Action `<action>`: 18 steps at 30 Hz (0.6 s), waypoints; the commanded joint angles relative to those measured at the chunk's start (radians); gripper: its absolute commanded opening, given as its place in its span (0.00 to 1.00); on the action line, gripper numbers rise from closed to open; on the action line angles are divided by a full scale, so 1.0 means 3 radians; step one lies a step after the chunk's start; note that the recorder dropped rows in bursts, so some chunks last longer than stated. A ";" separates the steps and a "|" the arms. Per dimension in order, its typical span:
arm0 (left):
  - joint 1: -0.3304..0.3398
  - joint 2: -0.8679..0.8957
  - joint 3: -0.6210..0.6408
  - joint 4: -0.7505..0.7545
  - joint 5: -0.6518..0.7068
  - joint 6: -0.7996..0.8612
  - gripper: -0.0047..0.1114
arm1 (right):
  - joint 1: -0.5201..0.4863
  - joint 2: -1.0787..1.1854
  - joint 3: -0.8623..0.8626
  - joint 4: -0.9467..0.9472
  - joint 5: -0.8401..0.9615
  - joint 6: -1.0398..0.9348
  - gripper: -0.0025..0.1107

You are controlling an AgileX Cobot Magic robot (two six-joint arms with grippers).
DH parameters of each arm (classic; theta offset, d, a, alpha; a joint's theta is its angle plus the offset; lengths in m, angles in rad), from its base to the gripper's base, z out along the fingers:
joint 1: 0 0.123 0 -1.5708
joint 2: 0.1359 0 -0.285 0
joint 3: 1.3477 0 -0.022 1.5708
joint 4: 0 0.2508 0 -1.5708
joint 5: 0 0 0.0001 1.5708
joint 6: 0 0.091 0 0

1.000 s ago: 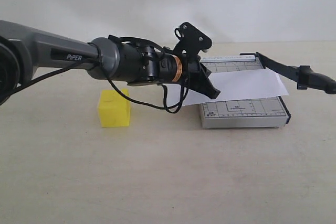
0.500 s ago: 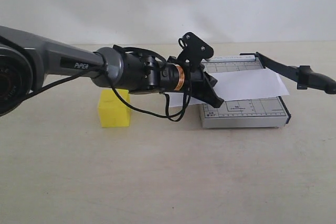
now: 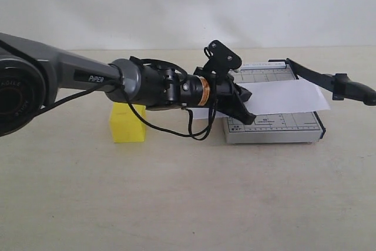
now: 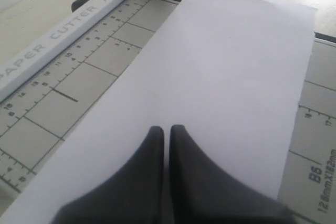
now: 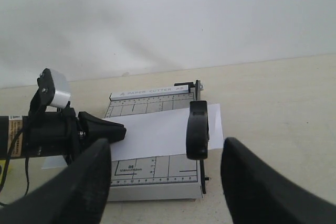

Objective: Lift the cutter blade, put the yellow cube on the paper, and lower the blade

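The grey cutter board (image 3: 276, 129) lies right of centre with the white paper (image 3: 285, 96) across it. The cutter blade (image 3: 320, 76) stands raised, its thick handle (image 3: 352, 89) out past the board's right side. The yellow cube (image 3: 128, 123) sits on the table to the left, partly behind my left arm. My left gripper (image 3: 249, 117) is shut, its tips down on the paper near the board's left edge; the left wrist view shows the closed fingers (image 4: 152, 150) resting over the flat paper (image 4: 226, 77). My right gripper (image 5: 167, 150) is open wide, facing the blade handle (image 5: 198, 129), apart from it.
The beige table (image 3: 176, 192) runs up to a white wall behind. My left arm (image 3: 88, 74) reaches across from the left above the cube. The board's white ruler strip (image 4: 58, 38) lies along its far edge by the blade hinge.
My left gripper has moved right and slightly down across the board's left edge, and the paper has slid right with it. The cube and the blade have stayed put.
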 commanded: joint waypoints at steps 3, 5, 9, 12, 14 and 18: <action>-0.0012 0.0119 -0.0163 0.0011 0.0060 -0.0038 0.08 | 0.0002 -0.0019 0.0004 0.0007 -0.0045 -0.0006 0.53; -0.0012 0.0119 -0.0211 0.0011 0.0060 -0.0038 0.08 | 0.0002 -0.0019 0.0004 0.0007 -0.0045 -0.0006 0.53; -0.0041 0.0119 -0.0266 0.0011 0.0067 -0.0091 0.08 | 0.0002 -0.0019 0.0004 0.0007 -0.0045 -0.0006 0.53; -0.0087 0.0081 -0.0297 0.0011 0.0073 -0.0105 0.08 | 0.0002 -0.0019 0.0004 0.0007 -0.0045 -0.0006 0.53; -0.0103 0.0026 -0.0302 0.0011 0.0059 -0.0105 0.08 | 0.0002 -0.0019 0.0004 0.0007 -0.0045 -0.0006 0.53; -0.0126 -0.0135 -0.0304 0.0011 0.0079 -0.0105 0.08 | 0.0002 -0.0019 0.0004 0.0007 -0.0045 -0.0006 0.53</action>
